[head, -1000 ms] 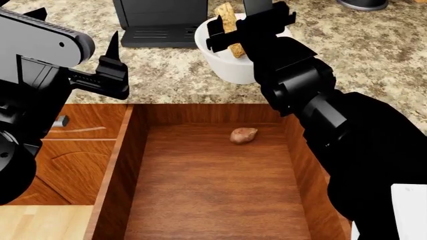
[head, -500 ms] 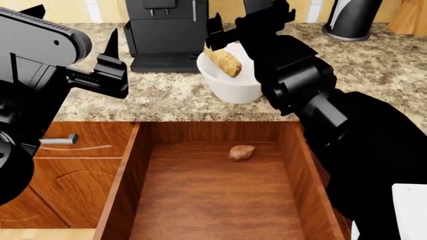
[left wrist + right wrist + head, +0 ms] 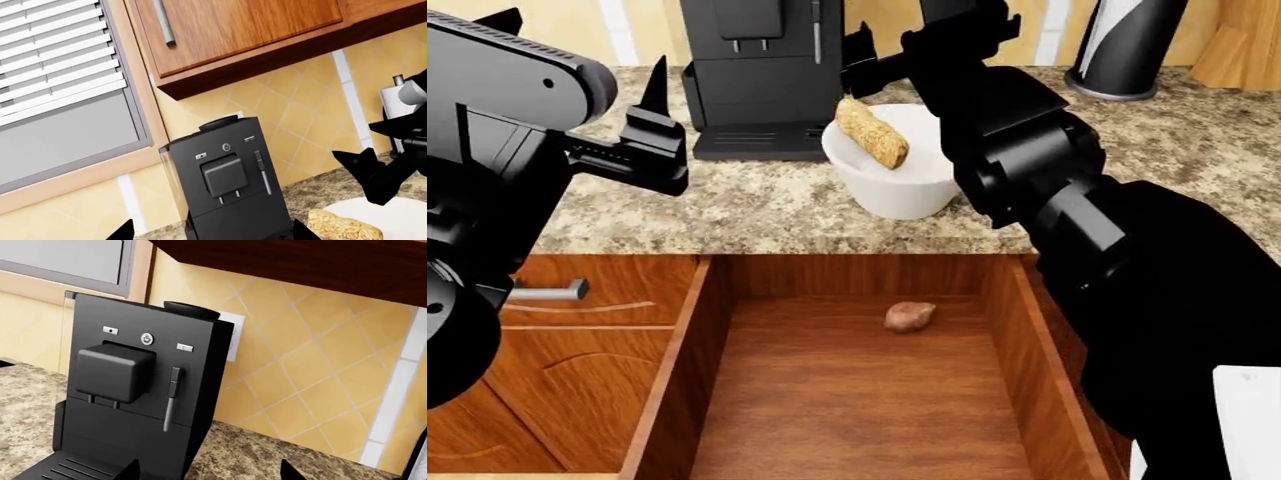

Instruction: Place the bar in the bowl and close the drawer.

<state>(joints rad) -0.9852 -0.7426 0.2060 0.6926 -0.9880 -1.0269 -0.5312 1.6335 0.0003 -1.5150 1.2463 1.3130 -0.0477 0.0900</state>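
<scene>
The tan bar [image 3: 872, 132] leans inside the white bowl [image 3: 901, 185] on the granite counter, one end poking over the rim. My right gripper [image 3: 928, 25] hovers open just above and behind the bowl, holding nothing. My left gripper [image 3: 581, 50] is open over the counter to the left, empty. The drawer [image 3: 681, 370] stands pulled out below the counter edge. In the left wrist view the bar [image 3: 343, 227] and bowl [image 3: 403, 220] sit beside the left gripper [image 3: 212, 235]. The right wrist view shows the right gripper [image 3: 210, 472] facing the coffee machine.
A small reddish-brown lump [image 3: 910, 316] lies in the drawer. A black coffee machine [image 3: 761, 75] stands behind the bowl to its left. A dark cylinder [image 3: 1130, 45] is at the back right. A narrower drawer front with a silver handle [image 3: 547, 292] is on the left.
The bar has tipped from upright to leaning across the bowl's rim. The head view has shifted, showing more of the counter's back and the drawer lower in frame.
</scene>
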